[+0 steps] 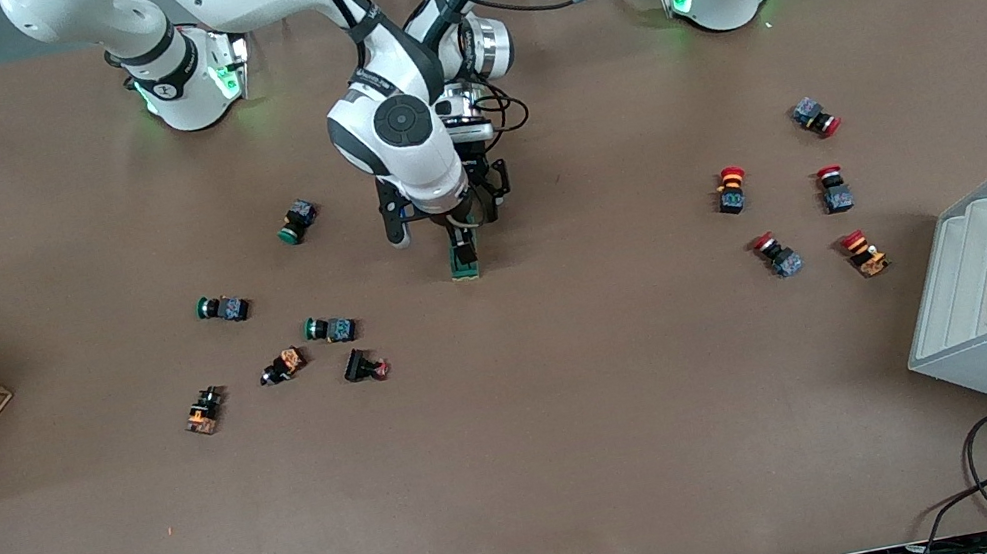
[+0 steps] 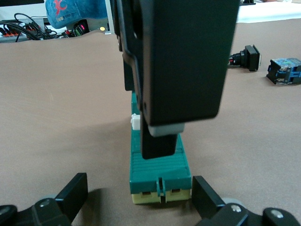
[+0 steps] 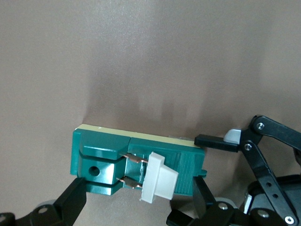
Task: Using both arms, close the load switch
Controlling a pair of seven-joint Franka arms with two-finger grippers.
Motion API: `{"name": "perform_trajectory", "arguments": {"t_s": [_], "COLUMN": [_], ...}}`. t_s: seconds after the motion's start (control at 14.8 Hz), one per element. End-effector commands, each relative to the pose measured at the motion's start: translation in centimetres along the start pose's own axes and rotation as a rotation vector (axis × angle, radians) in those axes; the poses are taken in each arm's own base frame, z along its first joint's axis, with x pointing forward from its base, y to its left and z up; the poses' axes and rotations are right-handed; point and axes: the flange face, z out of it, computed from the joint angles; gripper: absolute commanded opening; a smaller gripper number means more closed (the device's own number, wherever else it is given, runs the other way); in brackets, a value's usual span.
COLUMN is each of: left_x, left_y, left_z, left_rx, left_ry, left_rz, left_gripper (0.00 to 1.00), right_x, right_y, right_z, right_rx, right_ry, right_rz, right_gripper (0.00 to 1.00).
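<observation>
**A:** Where do we stand, and what are the failure modes?

**B:** The load switch (image 1: pixel 463 260) lies flat on the table (image 1: pixel 587 463) at mid-length, between the green-capped push-buttons (image 1: pixel 330 328) and the red-capped push-buttons (image 1: pixel 776 255). The right gripper (image 3: pixel 136 203) is over it, fingers apart and straddling the white lever (image 3: pixel 157 184), gripping nothing. The left gripper (image 2: pixel 141 202) is low at the switch's end farther from the front camera. Its fingers are also spread, one on each side of the body, and we see no clamp on it.

**A:** Risks?

**B:** We judge three.
1. Unbraced body — if the right gripper pushes the lever before the left one closes on the housing, the switch may slide or pivot on the smooth surface instead of closing.
2. Misaligned contacts — the copper blades (image 3: pixel 134 162) are exposed, and an off-axis push could jam the lever against them.
3. Crowding — the two grippers work very close together, so a small error could bring their fingers into contact.

**A:** Any markings to log?

**B:** None legible. We find no brand, label or rating readable on the switch. Lettering on the arm's black band cannot be made out.
</observation>
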Motion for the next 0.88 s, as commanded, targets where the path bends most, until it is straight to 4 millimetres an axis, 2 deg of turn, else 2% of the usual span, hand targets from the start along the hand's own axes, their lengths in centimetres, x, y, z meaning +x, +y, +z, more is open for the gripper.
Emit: {"name": "perform_trajectory", "arguments": {"t_s": [0.0,0.34,0.81], "left_x": [-0.5,-0.5,-0.4], "left_y": [0.2,0.2,0.2], "left_z": [0.6,0.6,0.7], "left_rx": [0.002,0.002,0.003], "left_ry": [0.01,0.01,0.01], "left_rz": [-0.001,-0.004,-0.006], "left_gripper": [0.99,0.99,0.99], "right_x": [0.1,0.5,1.8], "right_y": [0.3,-0.1,-2.1], "right_z": [1.2,1.5,0.3], "right_rx": [0.024,0.044,0.089], "right_ry": [0.002,0.028,0.043], "right_rz": [-0.002,-0.039,-0.036], "right_gripper": [1.0,1.0,1.0]}}
